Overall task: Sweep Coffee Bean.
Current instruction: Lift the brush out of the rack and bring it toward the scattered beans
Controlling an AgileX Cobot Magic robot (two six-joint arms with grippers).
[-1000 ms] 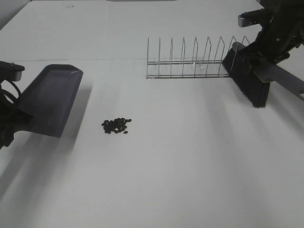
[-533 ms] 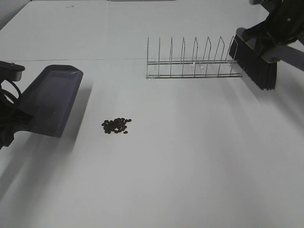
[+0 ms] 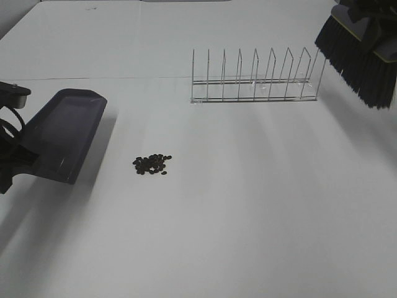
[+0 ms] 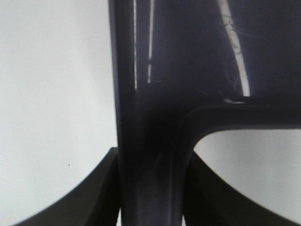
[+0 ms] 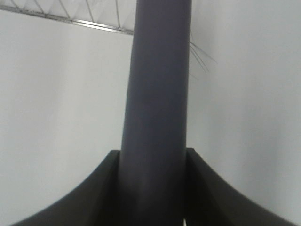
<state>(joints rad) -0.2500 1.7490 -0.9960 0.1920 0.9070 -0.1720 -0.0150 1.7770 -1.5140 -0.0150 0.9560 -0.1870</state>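
Upper right of the overhead frame: brush (image 3: 360, 59) is held up above the counter (image 3: 248, 236), just right of the wire rack (image 3: 254, 81). Dustpan (image 3: 62, 133) sits mid-left, raised to judge by its shadow. Coffee bean (image 3: 152, 164) pile is left of centre, near the pan, not touching.

My call: land the bristles right of the pile, drag slowly toward the pan, pan edge flat down. The counter is plain white and smooth, so beans may roll. Almost no room shows.

Left wrist: left end effector (image 4: 150, 188) clenched on the dustpan handle.

Right wrist: right end effector (image 5: 153, 188) clenched on the brush handle.

A few dozen tiny dark coffee bean (image 3: 152, 164) ovals lie loosely clustered, flat on the white table (image 3: 260, 211).
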